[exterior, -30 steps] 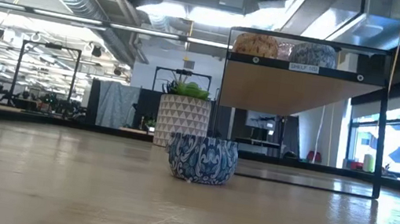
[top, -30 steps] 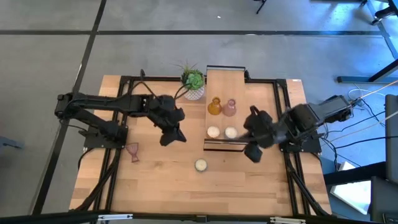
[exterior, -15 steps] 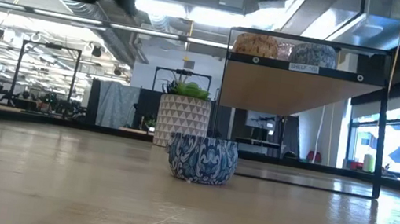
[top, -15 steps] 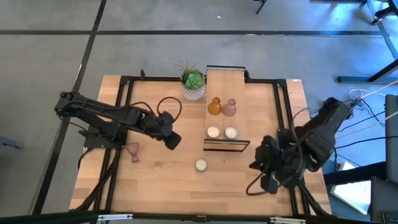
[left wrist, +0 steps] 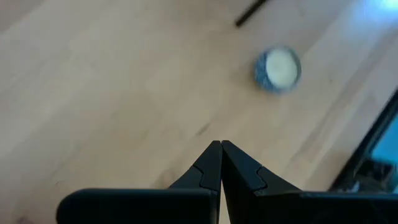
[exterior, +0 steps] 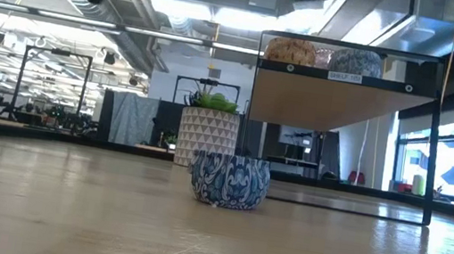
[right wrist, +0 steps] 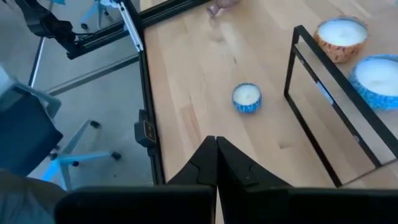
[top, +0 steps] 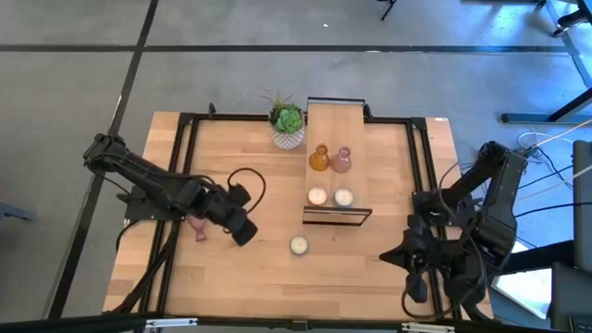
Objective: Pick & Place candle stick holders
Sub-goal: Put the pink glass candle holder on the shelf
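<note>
**Both arms drawn back from the shelf**

Near the bench's left edge, one pink holder is left lying. The left gripper, fingers together and empty, has been withdrawn beside it. The amber holder and second pink holder are stood on the shelf. The right gripper, likewise closed, has been pulled back over the right front part of the bench. One placement remains.

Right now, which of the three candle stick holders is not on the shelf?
The pale pink holder on the table beside the left gripper. It seems to lie on its side, while the amber holder and second pink holder stand on the shelf.
</note>
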